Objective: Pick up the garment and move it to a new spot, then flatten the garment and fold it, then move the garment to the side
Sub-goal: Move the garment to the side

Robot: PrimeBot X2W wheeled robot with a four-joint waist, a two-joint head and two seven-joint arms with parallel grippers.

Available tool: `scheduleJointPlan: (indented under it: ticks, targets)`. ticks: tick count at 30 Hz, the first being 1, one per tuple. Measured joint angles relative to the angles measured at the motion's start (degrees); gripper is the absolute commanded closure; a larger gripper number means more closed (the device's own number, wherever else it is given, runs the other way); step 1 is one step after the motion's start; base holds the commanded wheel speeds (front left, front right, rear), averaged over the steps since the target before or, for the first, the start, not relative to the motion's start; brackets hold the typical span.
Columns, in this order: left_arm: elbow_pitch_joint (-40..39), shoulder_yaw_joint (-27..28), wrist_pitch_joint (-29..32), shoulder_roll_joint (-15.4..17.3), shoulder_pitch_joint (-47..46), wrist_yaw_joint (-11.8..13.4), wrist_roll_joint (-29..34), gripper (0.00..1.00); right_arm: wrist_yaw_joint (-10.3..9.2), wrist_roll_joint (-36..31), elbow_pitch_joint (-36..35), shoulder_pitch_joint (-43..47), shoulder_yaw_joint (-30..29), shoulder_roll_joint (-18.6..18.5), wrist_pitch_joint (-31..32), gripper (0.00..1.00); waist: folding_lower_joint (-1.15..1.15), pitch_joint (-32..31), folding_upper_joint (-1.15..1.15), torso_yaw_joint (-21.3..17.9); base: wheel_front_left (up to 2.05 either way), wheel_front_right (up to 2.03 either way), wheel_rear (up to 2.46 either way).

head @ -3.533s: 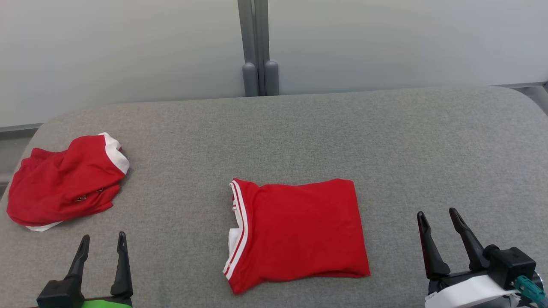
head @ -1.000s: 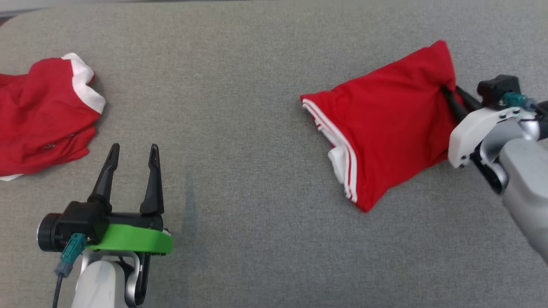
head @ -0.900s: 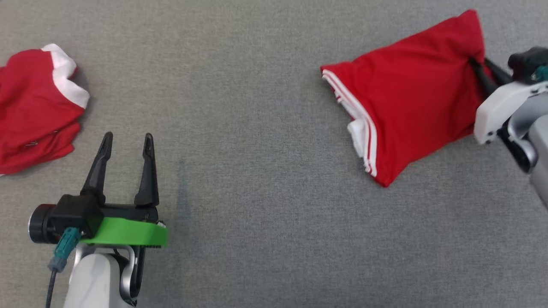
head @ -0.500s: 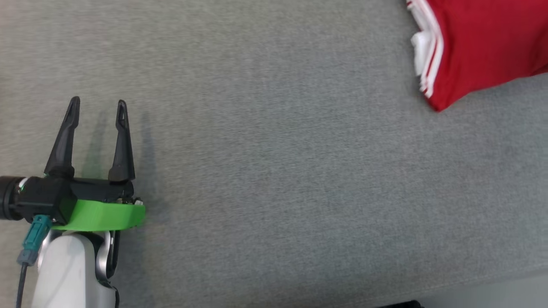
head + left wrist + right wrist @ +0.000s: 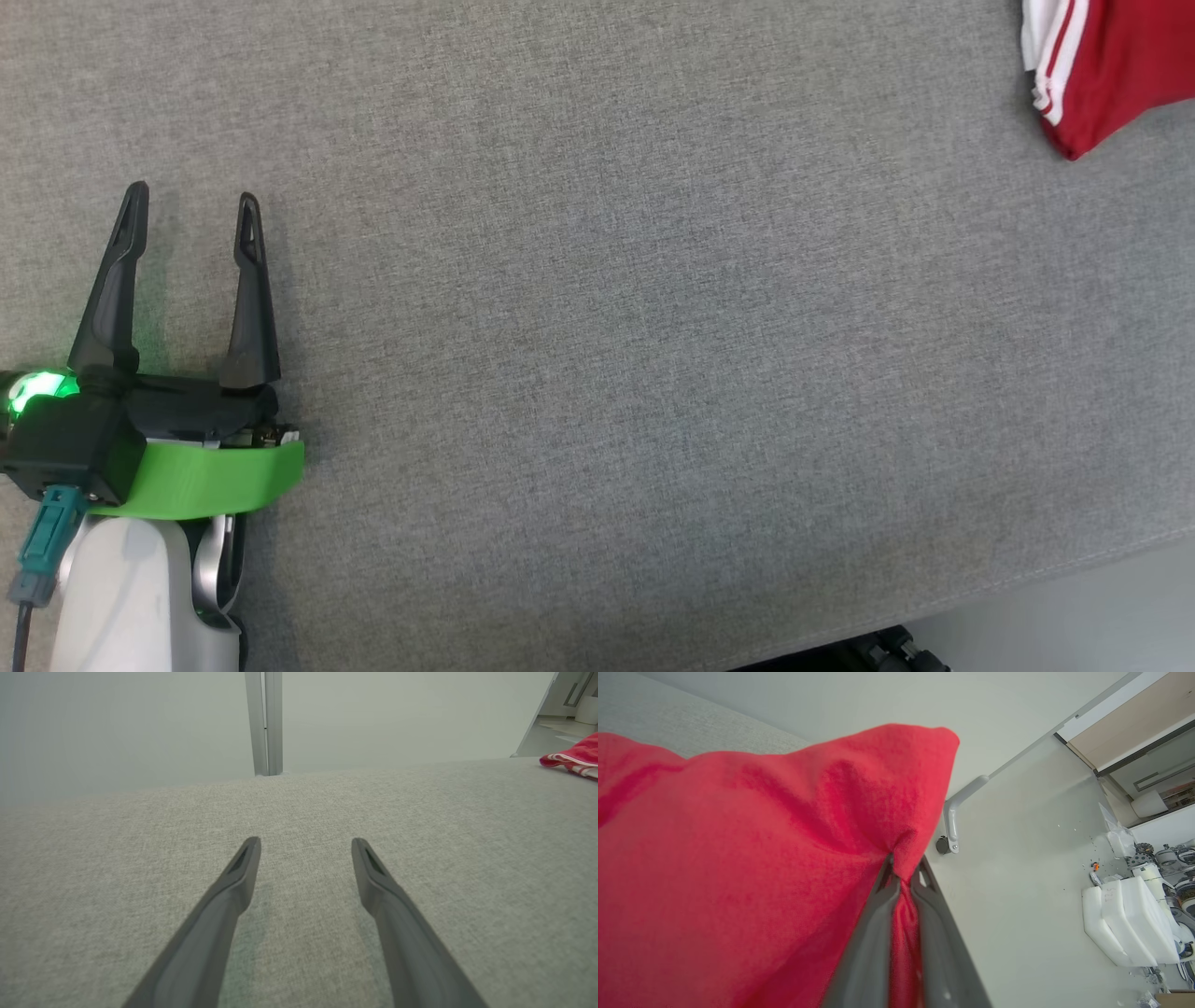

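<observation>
Grey fabric-covered bench (image 5: 597, 373) spans the head view, its near edge showing at 5 o'clock. At 1 o'clock lies the folded red shirt (image 5: 1111, 65), white-striped and cut by the frame. A second ago it sat nearer the middle, though the camera has swung too. From the right wrist, the right claw (image 5: 904, 861) is clamped on a bunched corner of the shirt. At 9 o'clock the left claw (image 5: 191, 196) hangs with fingers apart, empty. Folding looks done, and the sideways move seems nearly finished, with only the release left.
</observation>
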Motion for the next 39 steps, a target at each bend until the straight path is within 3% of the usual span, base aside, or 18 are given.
scheduleJointPlan:
  ticks: [4, 5, 6, 8, 15, 21, 27, 39]
  targets:
    - [-0.4, 0.1, 0.0, -0.2, 0.3, 0.1, 0.0, 0.00, 0.00, -0.6, 2.7, -1.7, 0.2, 0.1, 0.1, 1.00, 0.00, 0.3, 0.00, 0.2, 0.00, 0.00, 0.00]
    - [-0.4, 0.2, 0.0, -0.3, 0.3, 0.1, 0.0, 0.00, 0.00, -0.6, 3.5, -2.0, 0.2, 0.2, 0.0, 0.88, 0.00, 0.4, 0.00, 0.3, 0.00, 0.00, 0.00]
    - [-0.4, 0.2, 0.0, -0.3, 0.3, 0.1, 0.0, 0.00, 0.00, -0.6, 4.1, -2.2, 0.2, 0.2, -0.2, 0.65, 0.00, 0.5, 0.00, 0.4, 0.00, 0.00, 0.00]
    - [-0.3, 0.2, 0.0, -0.4, 0.3, 0.1, 0.0, 0.00, 0.00, -1.1, 5.6, -2.8, 0.0, 0.2, -1.3, 0.00, 0.00, 0.5, 0.00, 0.5, 0.00, 0.00, 0.00]
    - [1.2, 0.9, 0.0, -1.1, 0.2, 0.1, -0.3, 0.00, -0.01, -2.8, 8.3, -3.7, -1.5, 2.1, -7.8, 0.00, 0.00, -0.7, 0.00, 0.8, 0.00, 0.00, 0.00]
    - [4.1, 2.5, 0.0, -2.3, 2.0, 0.1, -1.2, 0.00, -0.01, -2.7, 6.0, -1.0, -3.1, 5.5, -10.6, 0.00, 0.00, -4.1, 0.00, 1.5, 0.00, 0.00, 0.00]
    - [6.1, 4.7, 0.1, -3.3, 5.8, 0.1, -1.7, 0.00, -0.01, -4.1, -4.0, 7.7, -8.4, 10.2, -10.9, 0.00, -0.01, -9.4, 0.00, 2.3, 0.00, 0.00, 0.00]
    - [9.2, 6.6, 0.1, -4.5, 11.5, 0.1, -2.4, 0.00, -0.01, -9.6, -24.3, 36.9, -23.6, 21.7, -10.9, 0.00, -0.01, -21.5, 0.00, 5.1, 0.00, 0.00, 0.00]
